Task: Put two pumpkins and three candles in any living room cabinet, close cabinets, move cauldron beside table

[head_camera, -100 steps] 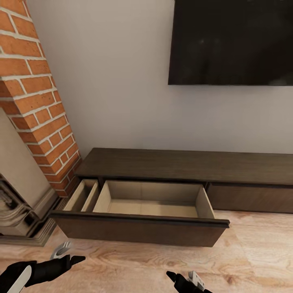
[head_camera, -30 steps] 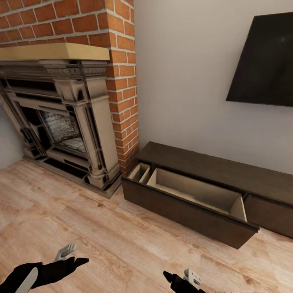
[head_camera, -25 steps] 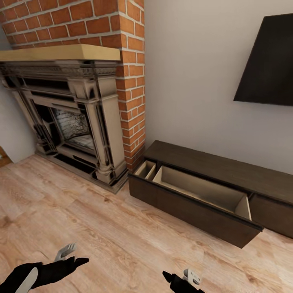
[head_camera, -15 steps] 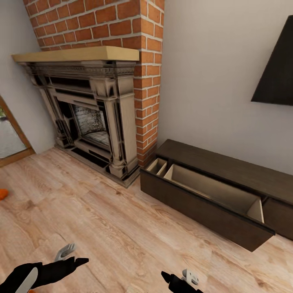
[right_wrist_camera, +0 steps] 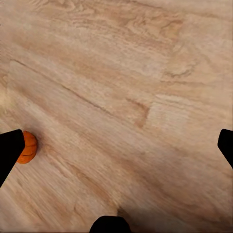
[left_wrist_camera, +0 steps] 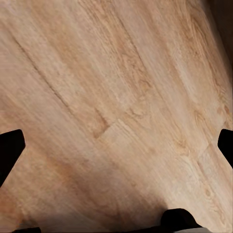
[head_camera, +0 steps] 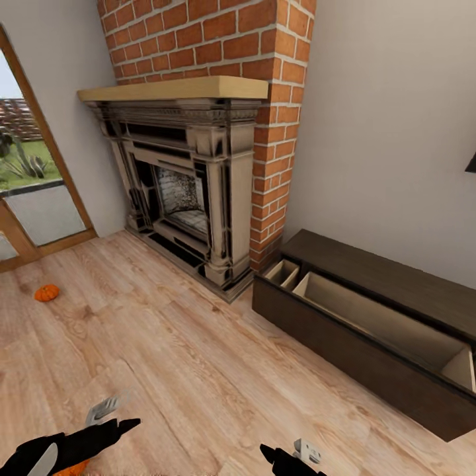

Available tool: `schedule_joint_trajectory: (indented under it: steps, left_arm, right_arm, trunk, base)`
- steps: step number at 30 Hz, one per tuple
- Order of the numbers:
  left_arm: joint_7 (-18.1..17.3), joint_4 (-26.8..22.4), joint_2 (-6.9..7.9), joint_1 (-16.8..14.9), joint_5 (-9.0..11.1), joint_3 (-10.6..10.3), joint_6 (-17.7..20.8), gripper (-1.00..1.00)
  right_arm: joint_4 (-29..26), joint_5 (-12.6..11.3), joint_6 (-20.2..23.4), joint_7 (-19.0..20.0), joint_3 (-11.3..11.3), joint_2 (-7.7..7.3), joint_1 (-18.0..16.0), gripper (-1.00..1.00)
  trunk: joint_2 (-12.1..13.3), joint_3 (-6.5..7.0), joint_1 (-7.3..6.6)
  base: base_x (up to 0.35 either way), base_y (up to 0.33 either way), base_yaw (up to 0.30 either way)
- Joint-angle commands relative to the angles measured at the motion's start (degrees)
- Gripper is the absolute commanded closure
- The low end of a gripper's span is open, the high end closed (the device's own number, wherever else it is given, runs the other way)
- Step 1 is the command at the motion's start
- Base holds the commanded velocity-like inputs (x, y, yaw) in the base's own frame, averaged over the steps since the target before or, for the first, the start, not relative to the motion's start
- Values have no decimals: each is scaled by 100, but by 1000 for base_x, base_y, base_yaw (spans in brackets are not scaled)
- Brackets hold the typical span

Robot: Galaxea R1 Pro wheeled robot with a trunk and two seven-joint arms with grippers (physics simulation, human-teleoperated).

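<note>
One small orange pumpkin (head_camera: 46, 292) sits on the wooden floor at the far left, near the glass door. A second pumpkin (head_camera: 74, 469) peeks out from under my left arm at the lower edge, and a pumpkin (right_wrist_camera: 28, 147) lies on the floor beside a fingertip in the right wrist view. The dark-brown cabinet (head_camera: 370, 271) stands along the right wall, its wide drawer (head_camera: 350, 357) pulled out with an empty pale interior. Both grippers are open and empty over the floor: the left gripper (head_camera: 114, 416) (left_wrist_camera: 116, 145) and the right gripper (head_camera: 287, 455) (right_wrist_camera: 116, 145). The candles and cauldron are out of view.
An ornate grey-beige fireplace surround (head_camera: 198, 192) with a pale mantel stands against the brick chimney (head_camera: 264, 39) ahead. A glass door (head_camera: 33, 192) with a wooden frame is at the left. Wooden floor (head_camera: 172, 357) stretches between me and the cabinet.
The camera has swung left: the cabinet and TV slid to the right, the fireplace, the glass door and the pumpkins came into view. Both arms hold the same pose.
</note>
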Motion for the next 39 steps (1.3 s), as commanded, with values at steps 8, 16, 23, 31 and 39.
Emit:
schedule_joint_trajectory:
  steps: [8, 16, 23, 31, 39]
  left_arm:
    - [16, 48, 5, -4, 66, -2, -75, -100]
    - [19, 52, 14, -6, 67, 11, -87, -100]
    - [19, 54, 14, -5, 67, 14, -87, -100]
    - [12, 55, 28, -6, 68, 20, -87, -100]
    - [18, 57, 33, -6, 67, 22, -96, -100]
  right_arm:
    - [15, -95, 15, 13, 20, -10, -4, -100]
    - [13, -93, 16, 16, 1, -3, -4, -100]
    - [-9, -63, -4, 76, 18, -9, -4, -100]
    - [-77, -58, -12, 122, 18, -8, -4, -100]
    - [-11, -58, -334, 55, 21, -2, -4, -100]
  trunk:
    - [-2, -5, -1]
    - [-2, -5, -1]
    - [-2, -5, -1]
    - [-2, -5, -1]
    - [-2, -5, -1]
  base:
    - [93, 126, 289]
    - [213, 199, 243]
    - [111, 60, 90]
    - [8, -56, 47]
    - [0, -109, 261]
